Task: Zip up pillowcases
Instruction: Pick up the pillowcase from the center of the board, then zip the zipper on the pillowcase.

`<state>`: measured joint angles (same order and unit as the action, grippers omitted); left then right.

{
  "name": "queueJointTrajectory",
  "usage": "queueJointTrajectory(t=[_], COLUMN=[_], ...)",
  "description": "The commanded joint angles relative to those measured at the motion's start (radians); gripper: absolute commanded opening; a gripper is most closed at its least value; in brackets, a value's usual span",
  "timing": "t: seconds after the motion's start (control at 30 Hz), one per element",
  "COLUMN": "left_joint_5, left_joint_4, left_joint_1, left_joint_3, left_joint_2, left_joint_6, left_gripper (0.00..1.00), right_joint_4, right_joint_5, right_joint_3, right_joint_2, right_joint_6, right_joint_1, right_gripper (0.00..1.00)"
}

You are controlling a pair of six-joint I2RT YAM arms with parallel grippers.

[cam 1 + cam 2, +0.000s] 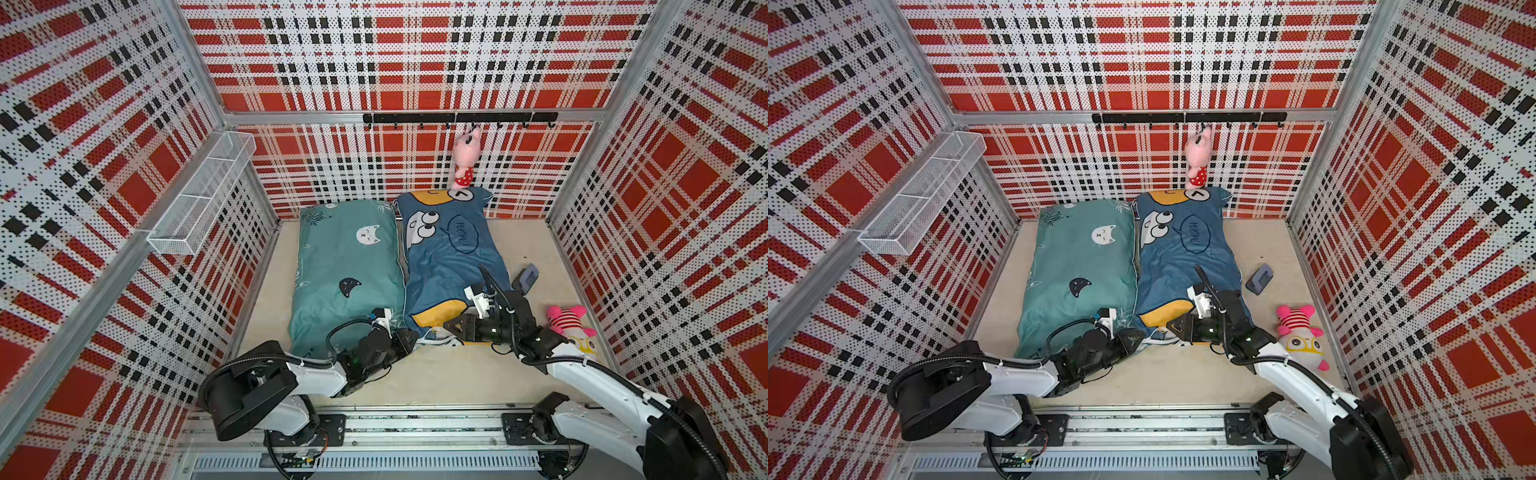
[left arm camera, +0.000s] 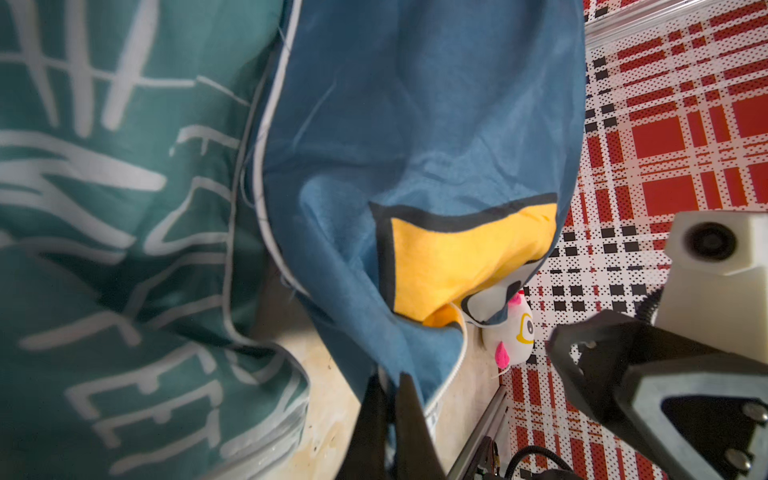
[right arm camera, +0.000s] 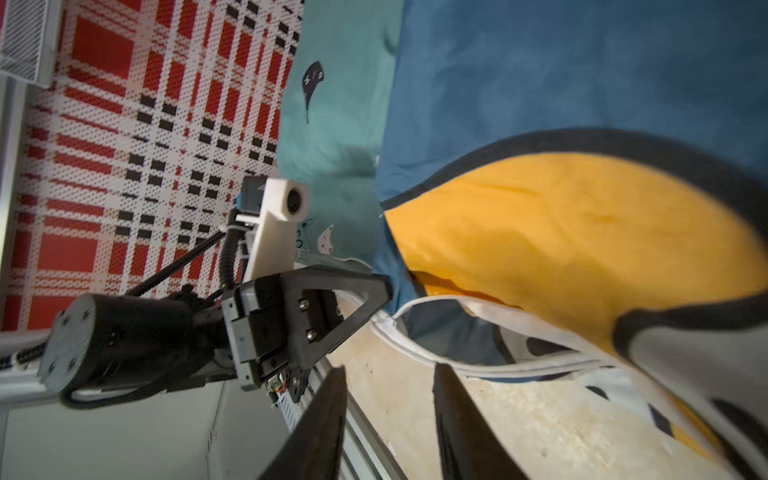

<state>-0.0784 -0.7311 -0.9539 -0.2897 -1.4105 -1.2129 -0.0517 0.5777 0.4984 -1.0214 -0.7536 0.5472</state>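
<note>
Two pillowcases, zip-up just starting: left gripper (image 2: 390, 380), jaws clamped on near corner of blue pillowcase (image 1: 444, 266), anchors it; right gripper (image 3: 390, 368), jaws apart & empty, faces gaping zip edge (image 3: 478, 368) just ahead. Teal pillowcase (image 1: 345, 266) lies beside left jaws. Next, prob.: locate slider (not seen), pinch, pull along

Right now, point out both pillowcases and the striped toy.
green pillowcase (image 1: 332, 262): in a top view, plain middle.
blue pillowcase (image 1: 440, 278): in a top view, plain middle.
striped toy (image 1: 566, 320): in a top view, striped part.
</note>
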Motion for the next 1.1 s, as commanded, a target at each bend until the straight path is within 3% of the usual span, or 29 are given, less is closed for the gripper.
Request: queueJointTrajectory(t=[0.0, 0.27, 0.57, 1.07], left_joint_5=[0.012, 0.027, 0.04, 0.037], left_joint_4=[0.0, 0.017, 0.044, 0.044], left_joint_1=[-0.014, -0.009, -0.006, -0.005], left_joint_3=[-0.023, -0.011, -0.026, -0.032], left_joint_2=[0.005, 0.043, 0.059, 0.051], left_joint_6=[0.052, 0.1, 0.119, 0.112], left_gripper=[0.0, 0.0, 0.0, 0.0], right_joint_4=[0.112, 0.346, 0.42, 0.482], right_joint_5=[0.07, 0.127, 0.132, 0.137], right_joint_3=[-0.044, -0.083, -0.088, -0.086], right_joint_2=[-0.021, -0.162, -0.24, -0.326], right_joint_6=[-0.063, -0.112, -0.127, -0.153], right_joint_1=[0.036, 0.074, 0.076, 0.095], right_gripper=[0.32, 0.17, 0.23, 0.22])
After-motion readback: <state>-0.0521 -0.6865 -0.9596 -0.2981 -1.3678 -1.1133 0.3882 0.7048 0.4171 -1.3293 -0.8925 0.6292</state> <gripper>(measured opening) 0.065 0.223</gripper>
